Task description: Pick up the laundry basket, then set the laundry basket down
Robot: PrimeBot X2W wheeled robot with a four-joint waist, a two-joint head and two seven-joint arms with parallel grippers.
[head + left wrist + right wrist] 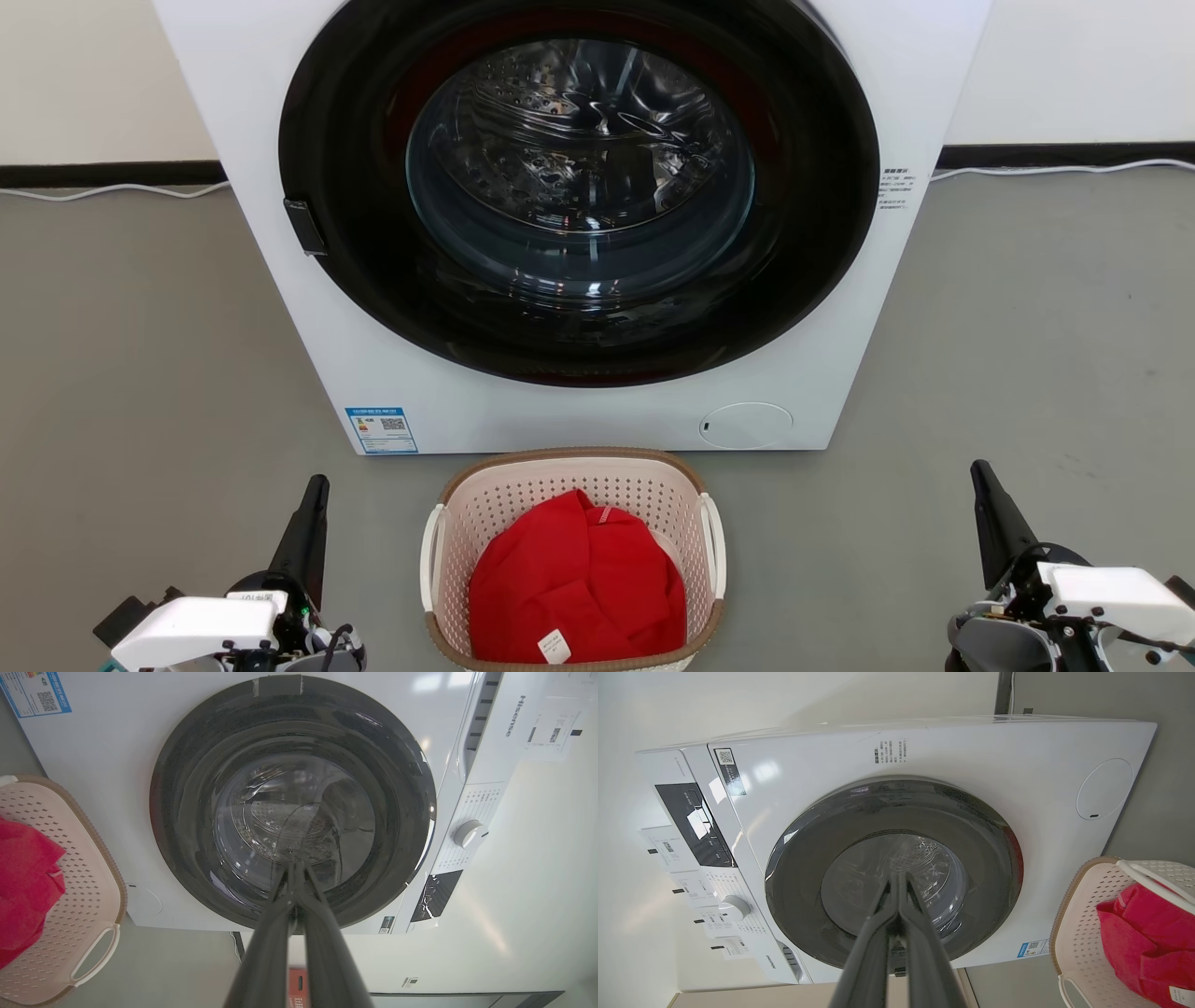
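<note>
Laundry basket [560,492] is sitting before Hisense washing machine [117,742], holding tagged red garment [579,579]; left gripper [317,482], right gripper [978,467] hovering clenched.

Showing, between the jaws, cream perforated laundry basket [523,504] with brown woven rim, red cloth [574,579]; beyond them, white washing machine [579,415].

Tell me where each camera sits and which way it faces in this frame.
Head view: high on the robot, looking forward and down at the white front-loading washing machine and small cream perforated plastic laundry basket holding a red cloth; shut left gripper lower left, shut right gripper lower right.
Left wrist view: on the left wrist, facing the machine's dark round door along its own shut fingers.
Right wrist view: on the right wrist, likewise.
Shared: all three show machine and basket.
</note>
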